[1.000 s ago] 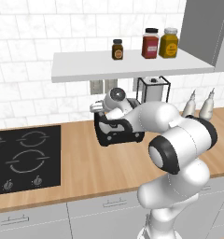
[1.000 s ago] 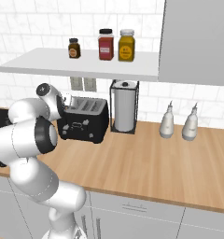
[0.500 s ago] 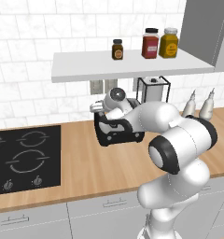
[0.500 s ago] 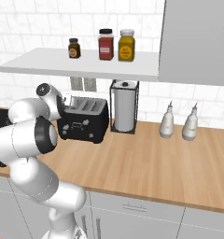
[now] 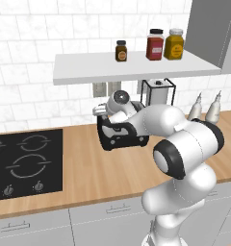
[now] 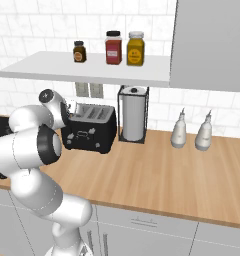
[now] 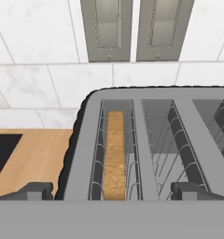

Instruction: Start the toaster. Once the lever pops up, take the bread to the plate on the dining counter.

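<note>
The black toaster (image 5: pixel 121 138) stands on the wood wall counter against the tiled wall, also seen in the right base view as the toaster (image 6: pixel 90 133). From above, the toaster (image 7: pixel 86 154) has the bread (image 7: pixel 115 154) standing deep in its leftmost slot, only its tan top edge showing. My gripper (image 7: pixel 113 190) hovers just above the toaster's top, open, with one fingertip on each side of the leftmost slot and nothing between them. The hand (image 5: pixel 104 110) sits over the toaster's left end. The plate and the dining counter are out of view.
A paper towel holder (image 6: pixel 134 114) stands right of the toaster, then two pale bottles (image 6: pixel 179 131). A shelf (image 6: pixel 87 69) with three jars hangs overhead. A black hob (image 5: pixel 26 161) lies to the left. Two wall outlets (image 7: pixel 135 28) sit behind the toaster.
</note>
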